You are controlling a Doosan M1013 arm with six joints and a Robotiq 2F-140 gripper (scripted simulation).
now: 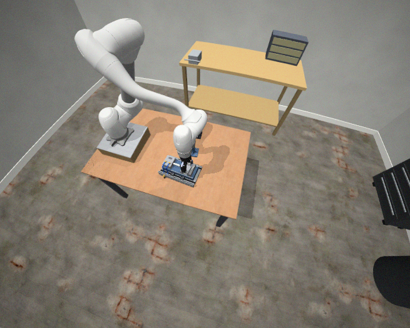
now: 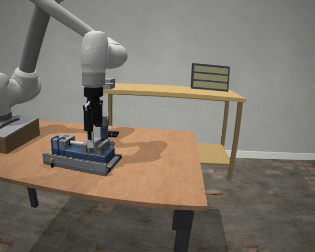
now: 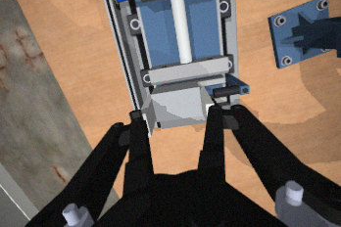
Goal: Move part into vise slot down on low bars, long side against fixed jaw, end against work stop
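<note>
The vise (image 2: pixel 81 153) stands on the wooden table, with a blue base, a grey rail and a white cylinder rod (image 3: pixel 181 24). My gripper (image 3: pixel 176 99) points straight down over it and is shut on the part (image 3: pixel 178 105), a light grey block. In the wrist view the part sits just past the moving jaw (image 3: pixel 186 74), with the short black work stop (image 3: pixel 226 90) at its right end. In the exterior view the part (image 2: pixel 94 140) is low between the jaws, next to the fixed jaw (image 2: pixel 104 146). The bars and the slot are hidden.
A blue bolted plate with a dark fixture (image 3: pixel 301 31) stands on the table behind the vise. A small dark plate (image 2: pixel 112 133) lies behind the vise. The arm's base block (image 2: pixel 11 134) is at the left. A shelf table (image 2: pixel 173 92) stands behind.
</note>
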